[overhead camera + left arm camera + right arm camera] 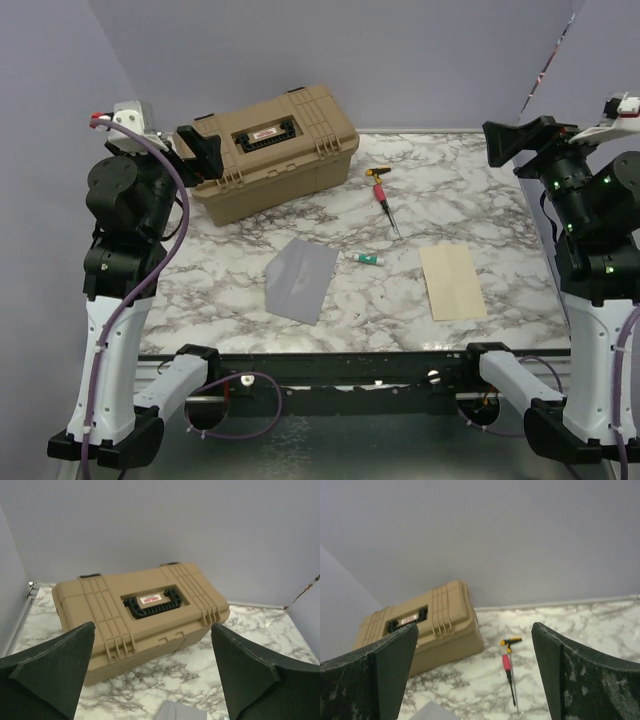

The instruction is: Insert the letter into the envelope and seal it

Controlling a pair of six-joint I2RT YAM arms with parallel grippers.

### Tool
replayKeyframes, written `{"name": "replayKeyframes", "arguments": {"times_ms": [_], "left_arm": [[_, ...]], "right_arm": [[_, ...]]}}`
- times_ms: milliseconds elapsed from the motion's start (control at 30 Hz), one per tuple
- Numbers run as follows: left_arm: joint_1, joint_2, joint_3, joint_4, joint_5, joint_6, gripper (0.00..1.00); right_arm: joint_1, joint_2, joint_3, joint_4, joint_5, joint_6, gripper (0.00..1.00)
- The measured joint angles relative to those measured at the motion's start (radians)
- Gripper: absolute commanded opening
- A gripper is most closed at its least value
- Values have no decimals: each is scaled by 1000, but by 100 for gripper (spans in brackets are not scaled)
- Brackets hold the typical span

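On the counter [470, 180], the letter [452, 282] is seen flat at right, the envelope [300, 278] apart at centre; left end effector [205, 150] and right end effector [518, 140] are held open, empty. Nothing is grasped yet; a descent onto the letter is needed.

the envelope [300, 278] and the letter [452, 282] look like thin matt paper, and the table [450, 170] has a smooth marble-patterned top. the case [275, 150] is matt, ribbed plastic. my left pads [50, 672] are dark, matt and foam-like, while my right pads [585, 680] look scuffed and speckled.
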Motion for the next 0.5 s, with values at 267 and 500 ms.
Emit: {"name": "replayKeyframes", "arguments": {"times_ms": [267, 500], "left_arm": [[0, -84, -197, 12, 74, 14, 99], [0, -118, -371, 108, 274, -35, 99]], "right_arm": [[0, -7, -208, -72, 31, 73, 100], [0, 26, -531, -105, 18, 172, 91]]}}
